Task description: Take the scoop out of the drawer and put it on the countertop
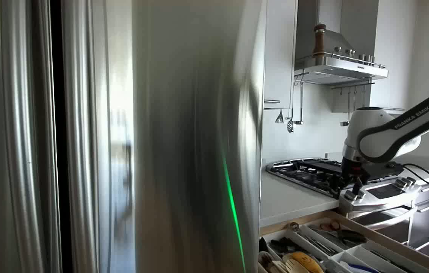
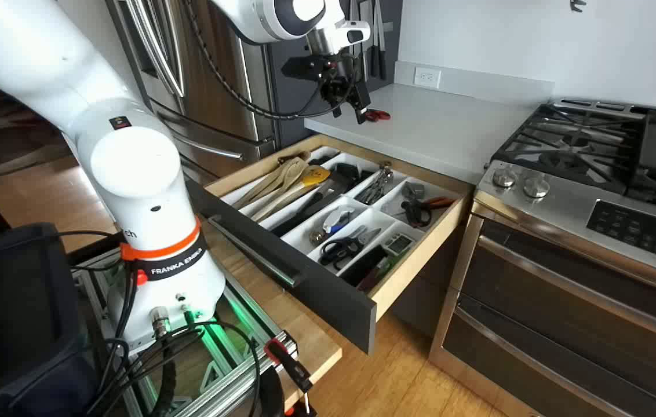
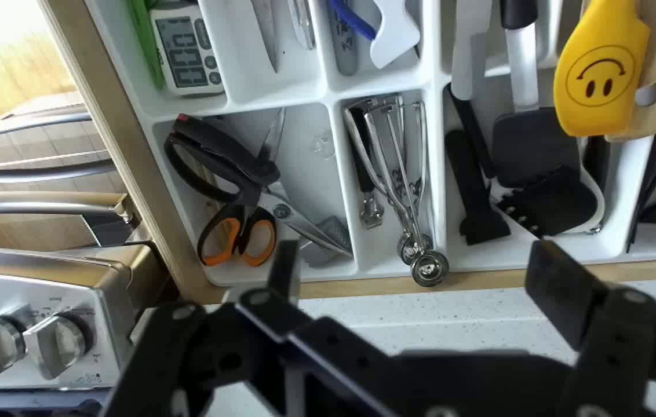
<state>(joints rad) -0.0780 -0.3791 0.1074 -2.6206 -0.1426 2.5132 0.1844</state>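
Note:
Metal scoops with wire loop handles (image 3: 429, 269) lie in a narrow compartment of the open drawer (image 3: 102, 121). At least two round scoop heads show, and one overhangs the drawer's wooden back edge. The scoops also show in both exterior views (image 2: 385, 174) (image 1: 294, 226). My gripper (image 3: 418, 271) is open and empty. In the wrist view its fingers are wide apart, with the scoop heads between them in the picture. In an exterior view my gripper (image 2: 349, 114) hangs above the drawer's back edge and the front of the light countertop (image 2: 432, 124), apart from the scoops.
The drawer also holds scissors (image 3: 247, 191), a timer (image 3: 186, 49), black utensils (image 3: 536, 150) and a yellow smiley spatula (image 3: 603, 75). A red-handled item (image 2: 377, 115) lies on the countertop behind the gripper. A fridge (image 2: 212, 69) and a stove (image 2: 571, 145) flank the countertop.

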